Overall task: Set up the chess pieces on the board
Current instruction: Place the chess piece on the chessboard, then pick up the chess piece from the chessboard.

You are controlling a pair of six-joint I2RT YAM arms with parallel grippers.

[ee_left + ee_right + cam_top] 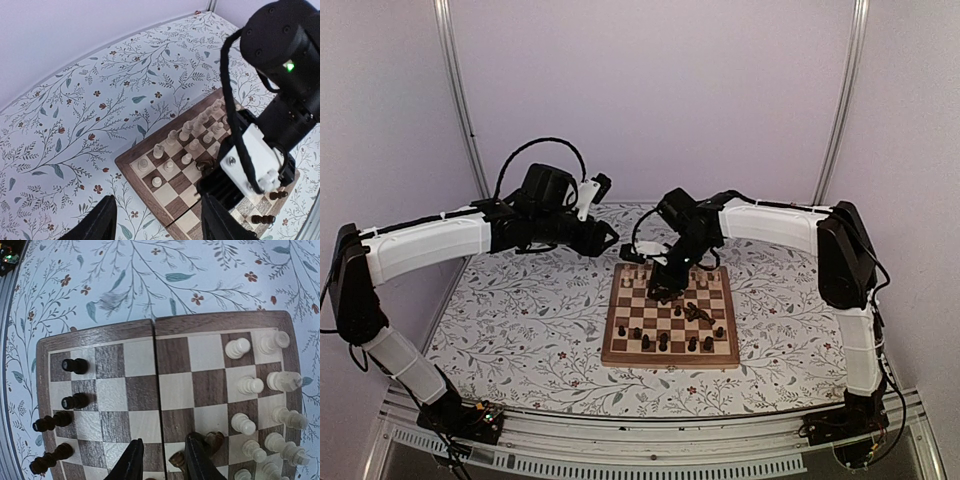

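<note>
Two arms are reaching over the table (520,310), but only the right one is working on the board (668,361), which is lying about midway between the table's left and right edges. Pale pieces (250,385) are standing in two rows along the board's far side. Dark pieces (75,401) are lining its near side, and a few strays are sitting out on the middle squares.

The right gripper (164,442) is hanging low over the middle of the board with its fingers parted. Bare squares are showing between them, so it is gripping nothing. One brown piece (215,440) is sitting right against a finger and is partly hidden behind it, so I cannot tell whether it is upright or toppled.

The left gripper (160,200) is hovering above the table off the board's far-left corner, with its fingers spread wide and empty.

To my eye the right arm is lining up on that stray brown piece. Doing it well means shifting sideways first, so the piece sits between the fingers rather than beside one. Otherwise a closing finger is likely to knock it into the nearby pale row. Coming straight down and pinching low on the body should stop the rounded wood twisting out. After that, I would be lifting it clear of the neighbours before carrying it toward the near side, and opening only once its base is flat on its square.
</note>
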